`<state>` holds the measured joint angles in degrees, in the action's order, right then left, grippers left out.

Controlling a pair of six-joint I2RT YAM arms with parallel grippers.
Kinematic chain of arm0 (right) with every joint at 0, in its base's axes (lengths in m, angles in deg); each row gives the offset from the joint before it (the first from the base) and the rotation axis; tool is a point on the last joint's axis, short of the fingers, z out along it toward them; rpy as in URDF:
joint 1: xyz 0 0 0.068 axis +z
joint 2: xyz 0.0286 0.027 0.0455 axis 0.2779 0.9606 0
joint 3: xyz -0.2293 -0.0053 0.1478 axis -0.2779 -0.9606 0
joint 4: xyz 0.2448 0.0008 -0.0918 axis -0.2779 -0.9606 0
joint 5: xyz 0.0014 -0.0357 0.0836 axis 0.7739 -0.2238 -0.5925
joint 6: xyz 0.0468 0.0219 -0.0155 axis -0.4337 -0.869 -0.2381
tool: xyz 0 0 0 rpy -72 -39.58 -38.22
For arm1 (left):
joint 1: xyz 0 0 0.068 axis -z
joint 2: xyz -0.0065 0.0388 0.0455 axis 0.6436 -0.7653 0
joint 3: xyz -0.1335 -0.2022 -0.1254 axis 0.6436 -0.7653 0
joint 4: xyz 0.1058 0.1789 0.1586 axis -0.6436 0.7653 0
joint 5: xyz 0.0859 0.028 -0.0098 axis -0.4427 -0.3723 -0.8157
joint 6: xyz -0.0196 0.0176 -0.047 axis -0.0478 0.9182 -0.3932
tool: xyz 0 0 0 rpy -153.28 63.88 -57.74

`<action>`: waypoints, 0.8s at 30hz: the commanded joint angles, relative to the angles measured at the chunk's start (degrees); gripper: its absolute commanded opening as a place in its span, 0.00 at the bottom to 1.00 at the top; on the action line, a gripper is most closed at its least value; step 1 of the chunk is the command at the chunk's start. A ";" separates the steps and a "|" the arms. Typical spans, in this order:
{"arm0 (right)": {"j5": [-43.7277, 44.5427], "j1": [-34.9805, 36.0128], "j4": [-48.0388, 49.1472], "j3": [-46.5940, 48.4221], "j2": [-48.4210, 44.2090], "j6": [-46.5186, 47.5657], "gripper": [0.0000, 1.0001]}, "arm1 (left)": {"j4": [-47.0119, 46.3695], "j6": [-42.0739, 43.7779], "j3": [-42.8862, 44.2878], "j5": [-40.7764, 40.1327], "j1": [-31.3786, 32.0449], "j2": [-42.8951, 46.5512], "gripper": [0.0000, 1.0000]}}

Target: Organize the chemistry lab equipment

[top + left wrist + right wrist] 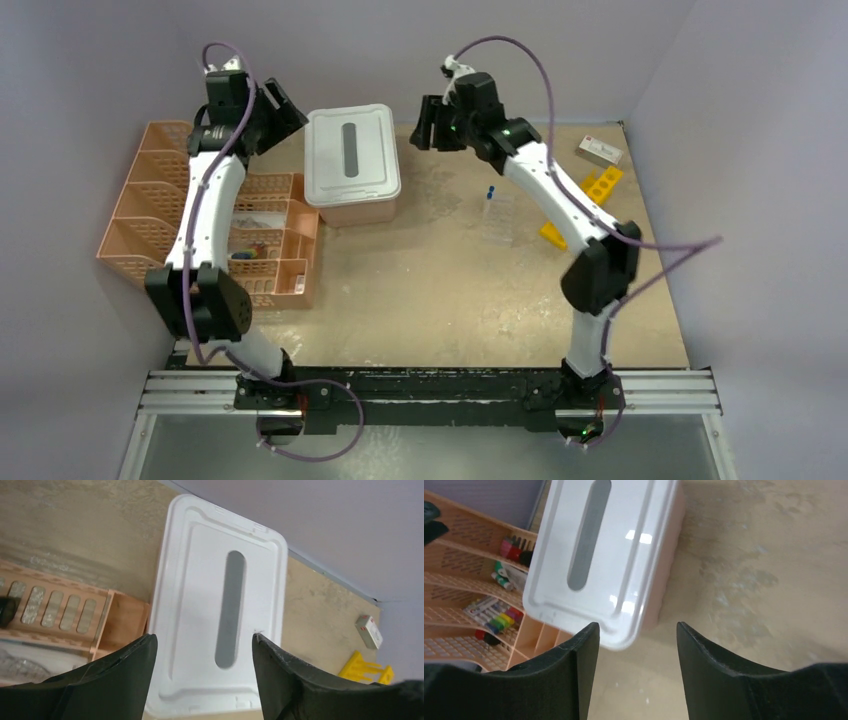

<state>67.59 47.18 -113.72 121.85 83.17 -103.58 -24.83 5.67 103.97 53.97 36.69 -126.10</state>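
1. Black fingers (125, 675) of the left pincer (204, 640) filled the foot of its wrist view. They stood wide apart with nothing between them, above the white lid (220, 605) of the pink bin (352, 205).
2. Likewise, the right pincer (638, 626) gaped empty over the bin's corner and the bare table (749, 580).
3. From overhead, the left pincer hung at 10 o'clock of the bin and the right pincer at 2 o'clock. Neither touched it.
4. At 4 o'clock of the bin, well apart, the clear rack (497, 222) sat on the table, with a blue-capped tube (490, 190) at its far end.
5. At 3 o'clock of that rack lay the yellow holed rack (603, 185), partly hidden by the right arm (560, 195). A small white box (598, 151) lay at its 12 o'clock.
6. At 9 o'clock of the table, the orange mesh trays (150, 190) held coloured markers (494, 617).
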 commanded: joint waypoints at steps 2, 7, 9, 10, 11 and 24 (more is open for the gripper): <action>9.79 -0.19 2.37 -20.27 -22.50 4.95 0.62 | -2.14 1.99 -9.02 -1.80 0.95 16.40 0.73; 22.65 -0.20 -2.19 -35.49 -41.48 5.97 0.65 | -1.75 1.20 -18.70 -2.81 1.59 27.54 0.78; 27.84 -0.20 -5.17 -39.98 -48.14 6.07 0.69 | -1.20 1.58 -21.40 -3.56 1.79 31.18 0.78; 30.07 -0.13 -6.72 -42.15 -51.19 6.01 0.71 | -1.10 1.44 -22.73 -3.85 1.79 33.14 0.79; 31.76 -0.18 -8.30 -44.15 -54.43 6.01 0.74 | -0.96 1.31 -23.97 -4.34 1.84 35.00 0.79; 49.64 -0.19 -23.25 -51.55 -77.47 0.95 0.99 | 9.25 4.44 -26.18 -12.11 1.88 54.21 0.84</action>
<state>108.90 47.18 -132.47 69.18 6.97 -99.04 -18.06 7.55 77.78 44.74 38.33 -74.65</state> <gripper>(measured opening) 0.987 0.830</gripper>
